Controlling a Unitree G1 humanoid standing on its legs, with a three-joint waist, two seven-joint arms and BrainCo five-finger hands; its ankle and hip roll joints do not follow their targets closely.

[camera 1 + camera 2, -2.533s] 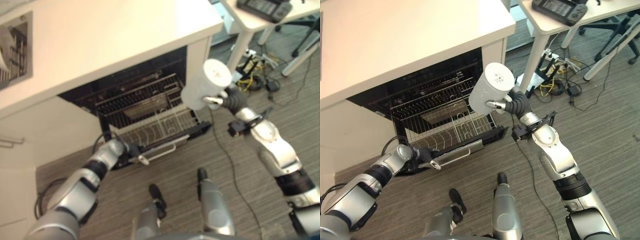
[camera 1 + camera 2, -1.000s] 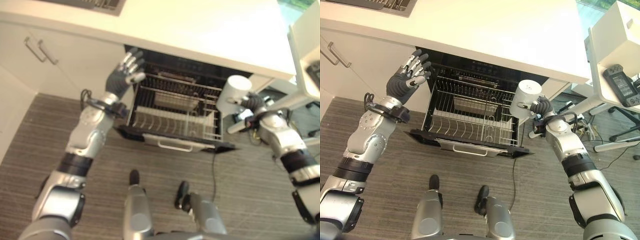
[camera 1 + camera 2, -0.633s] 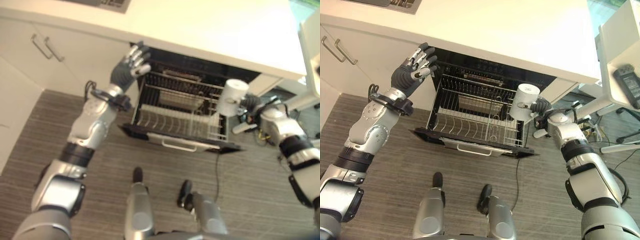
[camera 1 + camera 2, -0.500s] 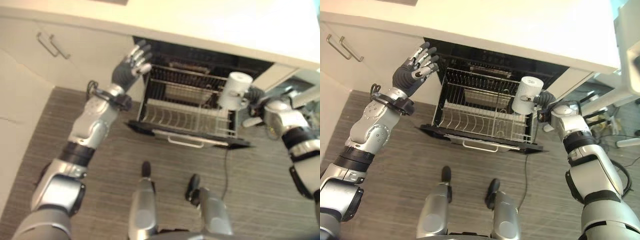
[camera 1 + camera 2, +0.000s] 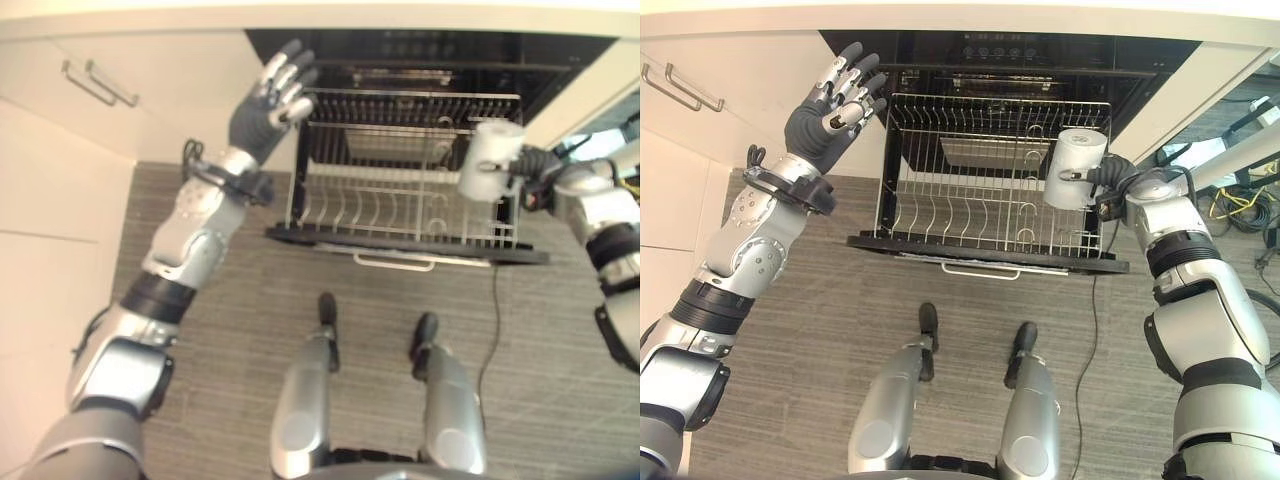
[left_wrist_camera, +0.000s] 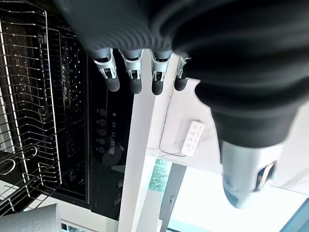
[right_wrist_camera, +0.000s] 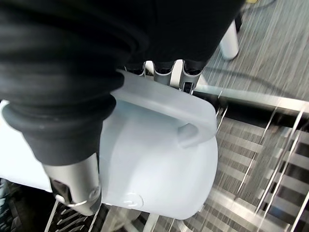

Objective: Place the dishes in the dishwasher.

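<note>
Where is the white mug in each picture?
Left eye view: the white mug is at right, held by the right robot hand over the rack's right end.
Right eye view: right of centre, same spot.
Left wrist view: a pale sliver in a corner, probably it.
Right wrist view: close up, handle gripped.
Shared landmark: the wire dish rack.
</note>
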